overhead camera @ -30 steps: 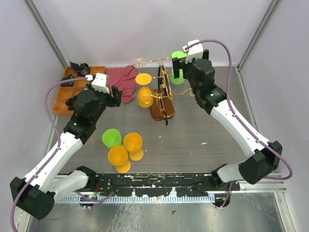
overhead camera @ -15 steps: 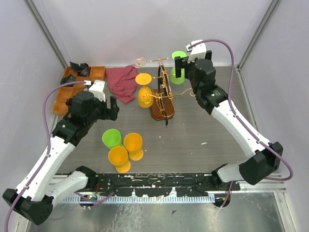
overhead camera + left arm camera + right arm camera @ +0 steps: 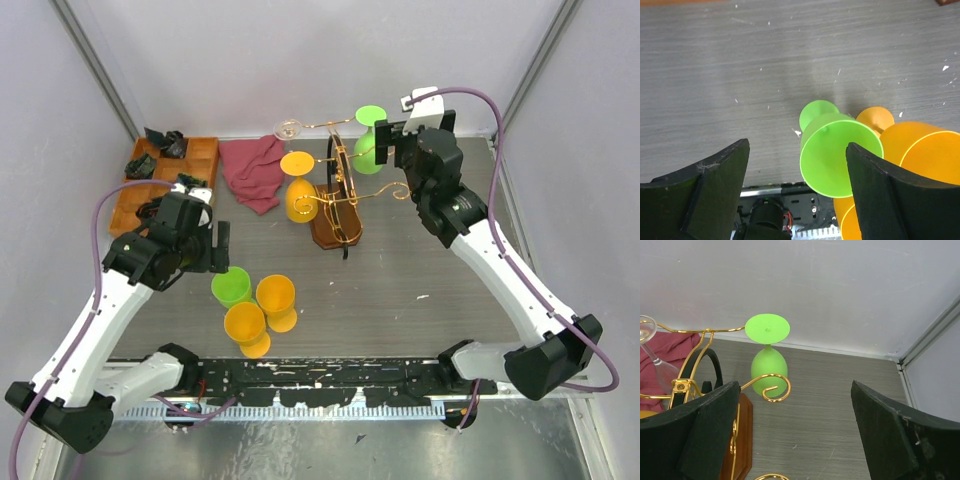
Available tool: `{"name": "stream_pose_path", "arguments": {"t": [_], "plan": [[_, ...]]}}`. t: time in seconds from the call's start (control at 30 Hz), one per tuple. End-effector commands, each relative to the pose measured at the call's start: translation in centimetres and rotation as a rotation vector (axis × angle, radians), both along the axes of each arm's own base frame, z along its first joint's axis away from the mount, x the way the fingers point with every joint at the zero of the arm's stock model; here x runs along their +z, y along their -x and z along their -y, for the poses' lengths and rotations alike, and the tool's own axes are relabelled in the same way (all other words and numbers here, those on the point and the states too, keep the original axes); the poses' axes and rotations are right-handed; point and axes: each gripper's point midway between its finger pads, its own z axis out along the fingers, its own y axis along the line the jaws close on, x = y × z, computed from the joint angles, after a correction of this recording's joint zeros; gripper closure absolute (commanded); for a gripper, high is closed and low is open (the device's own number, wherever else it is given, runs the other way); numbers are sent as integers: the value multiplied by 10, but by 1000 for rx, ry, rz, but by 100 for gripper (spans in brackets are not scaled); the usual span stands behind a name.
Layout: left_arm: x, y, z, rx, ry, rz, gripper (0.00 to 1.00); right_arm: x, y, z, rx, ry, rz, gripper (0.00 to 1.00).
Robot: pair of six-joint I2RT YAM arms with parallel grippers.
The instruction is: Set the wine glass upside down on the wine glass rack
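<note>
The gold wire wine glass rack [image 3: 340, 190] stands on its brown wooden base mid-table; its curled arms show in the right wrist view [image 3: 771, 385]. A green wine glass [image 3: 369, 140] is upside down at the rack's far right arm, also in the right wrist view [image 3: 768, 368]. An orange glass [image 3: 298, 190] hangs upside down on the left side. My right gripper [image 3: 388, 148] [image 3: 795, 387] is open and empty, just right of the green glass. My left gripper [image 3: 218, 242] [image 3: 796, 149] is open above an upright green glass [image 3: 231, 285] [image 3: 839, 152], whose rim lies beyond the fingertips.
Two upright orange glasses [image 3: 262, 308] [image 3: 920, 150] stand close beside the green one. A clear glass [image 3: 289, 128] rests at the rack's far left arm. A red cloth [image 3: 254, 168] and a wooden tray [image 3: 130, 205] lie at the back left. Walls close in behind.
My right gripper has drawn back to the right, leaving the green glass upside down at the rack. My left arm has swung toward the near side, over the upright green glass.
</note>
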Motion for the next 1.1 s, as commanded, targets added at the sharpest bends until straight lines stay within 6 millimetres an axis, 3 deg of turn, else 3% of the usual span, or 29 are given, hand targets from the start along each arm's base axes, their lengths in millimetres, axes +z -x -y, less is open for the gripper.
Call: {"name": "stream_pose_path", "arguments": {"t": [0.0,0.2,0.37,0.63,0.73,0.9,1.07], "plan": [[-7,20,-5,15,-13,-103,16,20,11,14,-39,-19,48,3],[-29,25,5,-13,4,-192,23,19,12,18,-51,-14,48,3],[-42,22,9,-11,-9,-252,47,18,12,20,-62,-11,47,3],[-58,20,13,-14,-33,-329,62,19,12,26,-84,7,48,3],[-60,18,15,-24,-30,-338,72,19,11,26,-85,8,47,3],[-55,12,22,-44,-7,-326,100,18,8,26,-86,11,44,3],[-33,-8,17,-21,-38,-227,100,20,4,21,-67,9,46,3]]}}
